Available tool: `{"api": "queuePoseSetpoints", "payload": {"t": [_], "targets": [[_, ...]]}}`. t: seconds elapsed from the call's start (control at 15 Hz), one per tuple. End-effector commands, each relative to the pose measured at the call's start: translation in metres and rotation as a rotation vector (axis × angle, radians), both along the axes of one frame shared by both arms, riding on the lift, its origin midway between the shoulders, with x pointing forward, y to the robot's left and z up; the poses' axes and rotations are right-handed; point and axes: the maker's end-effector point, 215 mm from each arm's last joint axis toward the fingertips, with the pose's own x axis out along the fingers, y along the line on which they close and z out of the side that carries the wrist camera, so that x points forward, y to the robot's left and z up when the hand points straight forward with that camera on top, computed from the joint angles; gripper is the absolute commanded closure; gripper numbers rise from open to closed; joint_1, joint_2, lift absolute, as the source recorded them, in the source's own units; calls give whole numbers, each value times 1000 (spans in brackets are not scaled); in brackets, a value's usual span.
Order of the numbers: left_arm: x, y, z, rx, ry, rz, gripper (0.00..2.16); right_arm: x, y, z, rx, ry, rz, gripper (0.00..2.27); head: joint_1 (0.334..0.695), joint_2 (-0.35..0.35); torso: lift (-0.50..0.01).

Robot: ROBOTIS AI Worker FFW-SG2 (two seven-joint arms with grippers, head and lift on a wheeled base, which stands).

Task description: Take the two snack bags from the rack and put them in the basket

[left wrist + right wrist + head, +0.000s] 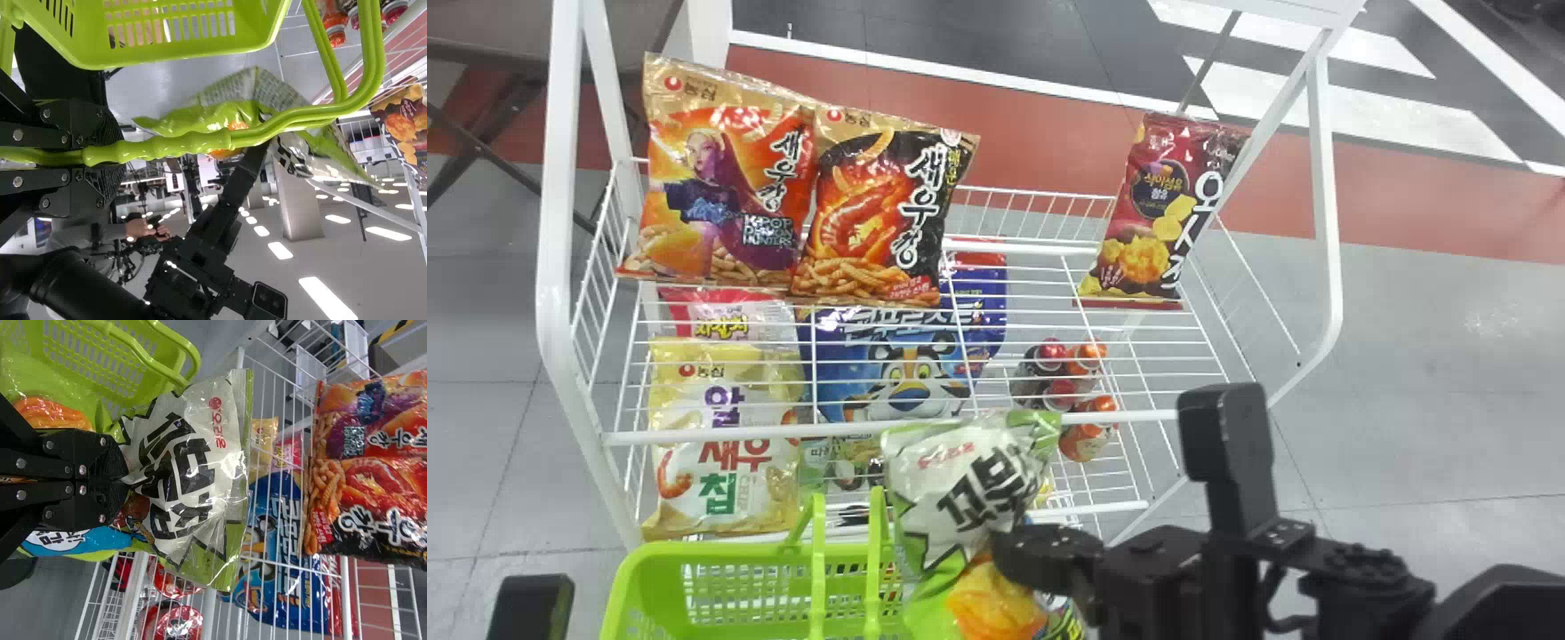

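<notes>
The right gripper [123, 480] is closed on the side of a green-and-white snack bag [960, 498], near its middle, in front of the rack [889, 429]. The bag's long axis runs roughly from the rack's front rail back toward the robot, and the basket [627, 587] lies just to the bag's left. The left gripper [110, 157] grips the basket's handle [193, 142]. The right arm already has the bag, so the next move likely calls for a leftward shift over the basket's opening, keeping the bag clear of the upright handles, which could snag it.
</notes>
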Motion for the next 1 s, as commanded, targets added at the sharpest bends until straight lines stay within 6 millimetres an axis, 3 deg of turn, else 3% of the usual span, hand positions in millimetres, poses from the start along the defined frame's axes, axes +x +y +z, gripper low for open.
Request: {"api": "queuePoseSetpoints", "payload": {"t": [0.0, 0.47, 0.8, 0.87, 0.93], "targets": [[1, 0, 1, 0, -3, 0, 1771, -17, 17, -24, -11, 70, 33, 2246, 695, -350, -11], [3, 0, 1, -2, -9, 2, 1771, -70, 51, -111, -8, 315, 98, 2246, 695, -350, -11], [1, -4, 3, 2, -15, -8, 1771, -72, 57, -145, -35, 386, 116, 2246, 695, -350, -11], [0, -4, 3, 4, -17, -9, 1771, -71, 60, -146, -36, 385, 123, 2094, 695, -350, -11], [0, -3, 3, 6, -19, -9, 1771, -71, 61, -145, -31, 385, 127, 1754, 695, -350, -11]]}}
